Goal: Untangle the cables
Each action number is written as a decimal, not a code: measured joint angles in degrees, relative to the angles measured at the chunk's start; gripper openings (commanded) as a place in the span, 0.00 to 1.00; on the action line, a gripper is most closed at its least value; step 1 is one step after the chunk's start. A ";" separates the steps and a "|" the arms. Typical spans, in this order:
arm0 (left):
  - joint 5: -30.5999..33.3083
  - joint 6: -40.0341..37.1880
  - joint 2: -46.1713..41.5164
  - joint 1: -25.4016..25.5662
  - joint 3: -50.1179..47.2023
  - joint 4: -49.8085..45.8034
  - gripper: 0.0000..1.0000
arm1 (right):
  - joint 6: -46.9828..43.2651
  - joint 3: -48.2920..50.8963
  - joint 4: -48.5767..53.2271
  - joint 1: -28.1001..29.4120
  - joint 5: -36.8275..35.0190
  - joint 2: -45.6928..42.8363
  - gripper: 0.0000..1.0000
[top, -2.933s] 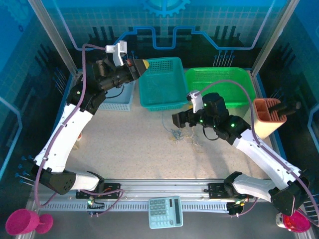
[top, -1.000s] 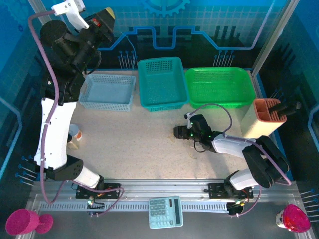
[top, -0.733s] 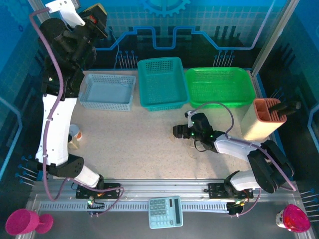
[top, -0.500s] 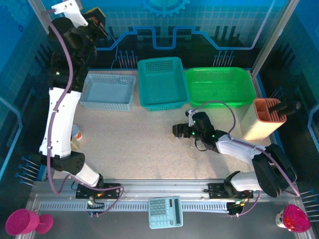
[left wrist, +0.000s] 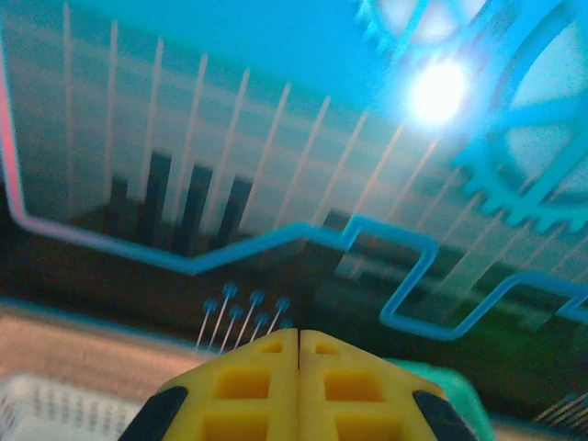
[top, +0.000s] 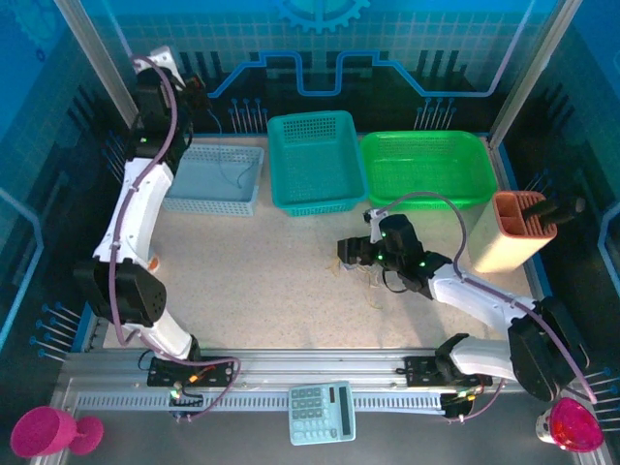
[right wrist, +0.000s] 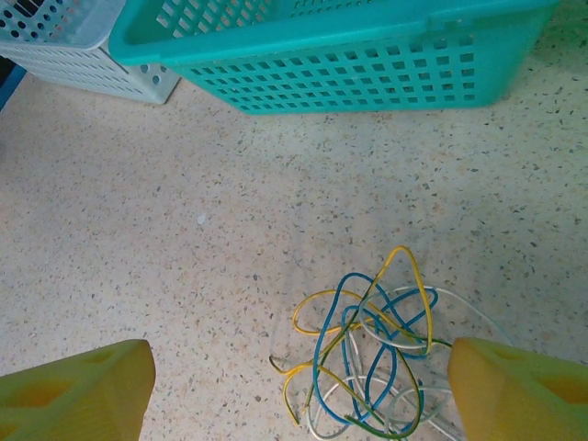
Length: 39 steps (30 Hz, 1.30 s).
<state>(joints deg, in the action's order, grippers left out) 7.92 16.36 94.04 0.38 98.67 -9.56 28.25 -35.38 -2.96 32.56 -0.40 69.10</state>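
Observation:
The cables (right wrist: 367,358) are a small tangle of blue, yellow, white and green wires lying on the speckled table. In the right wrist view they sit between my two yellow fingers, nearer the right finger (right wrist: 519,390). My right gripper (right wrist: 299,360) is open wide and holds nothing. From above, the right gripper (top: 351,252) hangs low over the table, with the cables (top: 372,281) just beside it. My left gripper (top: 192,91) is raised at the back left, near the wall. Its yellow fingers (left wrist: 248,386) are pressed together with a thin wire between them.
Three baskets stand along the back: light blue (top: 208,179), teal (top: 315,160) (right wrist: 367,55) and green (top: 426,165). An orange holder (top: 518,228) is at the right. A calculator (top: 323,412) and two pink cups (top: 44,431) (top: 572,426) lie beyond the front rail.
The left arm rose from over the baskets to the back left corner, then folded lower toward the wall. The right gripper dropped toward the table by the cables.

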 measured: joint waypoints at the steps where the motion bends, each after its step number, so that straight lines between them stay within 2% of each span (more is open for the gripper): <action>1: -0.20 0.00 0.11 -0.13 -1.68 0.17 0.00 | -0.04 0.00 0.28 0.00 0.02 -0.37 0.85; 11: -0.68 0.31 4.22 -1.60 -14.75 1.73 0.00 | -0.15 -1.55 4.37 -0.02 -0.57 -2.78 0.84; 12: -0.70 0.57 4.44 -1.92 -15.69 1.75 0.08 | -0.13 -1.73 4.96 -0.04 -0.68 -3.04 0.84; 15: -0.87 1.38 4.55 -3.10 -17.62 1.79 0.40 | -0.11 -2.60 6.69 -0.35 -0.79 -3.63 0.84; 20: -0.87 3.19 4.15 -5.05 -19.58 2.47 0.66 | 0.07 -4.63 8.74 -0.79 -1.11 -3.76 0.84; 21: -0.87 3.45 3.82 -5.29 -19.85 2.49 0.69 | 0.07 -4.90 9.03 -0.85 -1.09 -3.87 0.84; 31: -1.95 4.72 -2.49 -5.81 -20.13 3.50 0.85 | 0.09 -5.20 10.10 -1.51 -1.09 -4.00 0.83; 39: -7.69 7.52 -5.62 -5.79 -21.86 4.28 0.87 | 0.07 -5.49 11.39 -2.12 -1.07 -4.59 0.78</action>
<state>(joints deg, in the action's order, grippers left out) 0.23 23.88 88.42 -5.41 76.82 -5.28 28.32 -40.86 8.43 30.44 -1.48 64.51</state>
